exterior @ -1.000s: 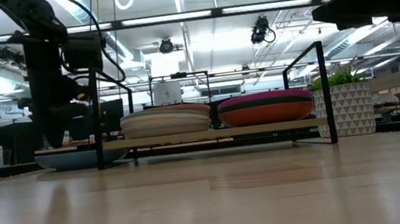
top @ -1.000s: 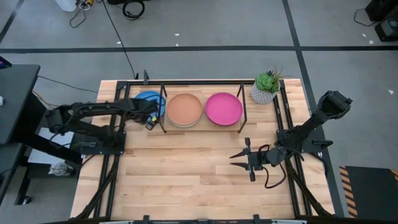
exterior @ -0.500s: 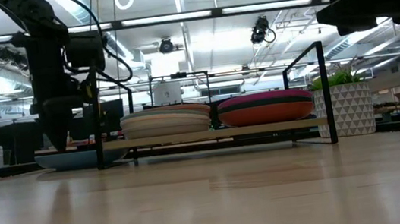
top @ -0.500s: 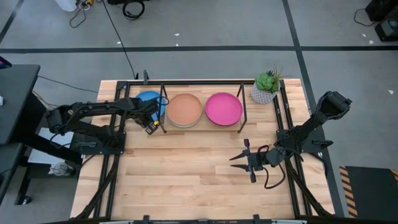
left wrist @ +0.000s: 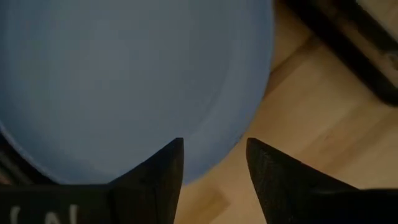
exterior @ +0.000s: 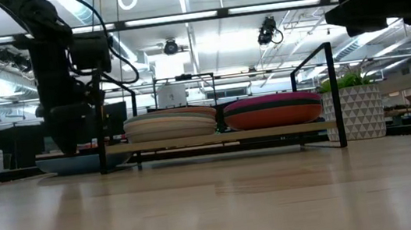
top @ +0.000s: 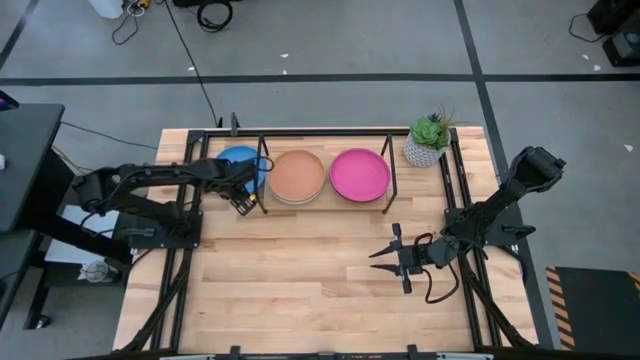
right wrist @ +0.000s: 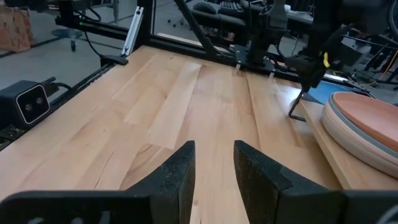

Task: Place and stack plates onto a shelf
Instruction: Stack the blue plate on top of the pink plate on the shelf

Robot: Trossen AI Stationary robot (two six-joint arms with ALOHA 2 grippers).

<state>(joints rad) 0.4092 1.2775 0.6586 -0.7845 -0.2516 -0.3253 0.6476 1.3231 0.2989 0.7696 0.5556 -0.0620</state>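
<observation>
High view: the left gripper (top: 243, 202) hovers at the blue plate (top: 240, 160), which lies on the tabletop (top: 300, 270) left of the shelf (top: 325, 205). The right gripper (top: 385, 258) waits mid-table, fingers spread.

Low view: two plate stacks sit on the shelf, terracotta-topped (exterior: 170, 124) and magenta-topped (exterior: 272, 111).

Left wrist view: fingers (left wrist: 155, 180) parted, holding nothing, just above the plate's rim.

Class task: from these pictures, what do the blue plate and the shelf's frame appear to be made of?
Blue plate: probably matte plastic or glazed ceramic; an even, smooth surface with no glare, so the look leaves it open. Shelf frame: thin black bars, likely painted metal, carrying a pale wood-grain board.
</observation>
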